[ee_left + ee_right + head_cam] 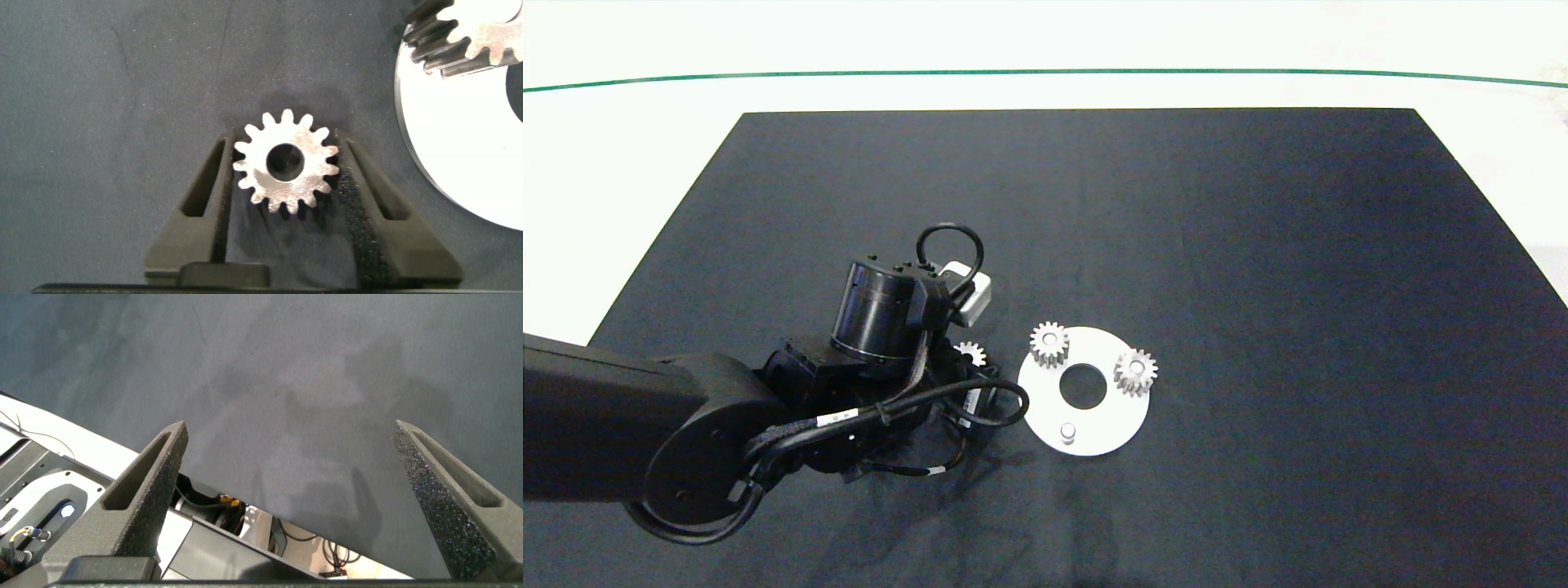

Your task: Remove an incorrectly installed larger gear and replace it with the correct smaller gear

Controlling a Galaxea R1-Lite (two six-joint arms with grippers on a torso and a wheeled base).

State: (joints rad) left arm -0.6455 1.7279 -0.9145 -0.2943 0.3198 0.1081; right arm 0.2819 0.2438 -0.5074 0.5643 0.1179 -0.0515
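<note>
Head view: the left arm reaches in over a black mat (1258, 245) covering the pale worktop (629, 163). Its left gripper (286, 175) is lowered beside a white disc plate (1112, 425) that has a round centre hole. A smaller gear (286, 161), silver with short blunt teeth and a round bore, lies flat on the mat between the gripper's two fingers (214, 188). The fingers stand on either side of it, at or just off its teeth, and firm contact cannot be told. In the head view this gear shows only partly, beside the arm's wrist and just left of the plate.

Two more blunt-toothed gears sit on the plate: one (1049, 343) at its upper left edge, the other (1135, 371) at its right edge. A short bare peg (1067, 430) stands near the plate's lower edge.

The right gripper (298, 490) appears only in its own wrist view, its fingers spread wide and grasping nothing, above the mat's edge.
</note>
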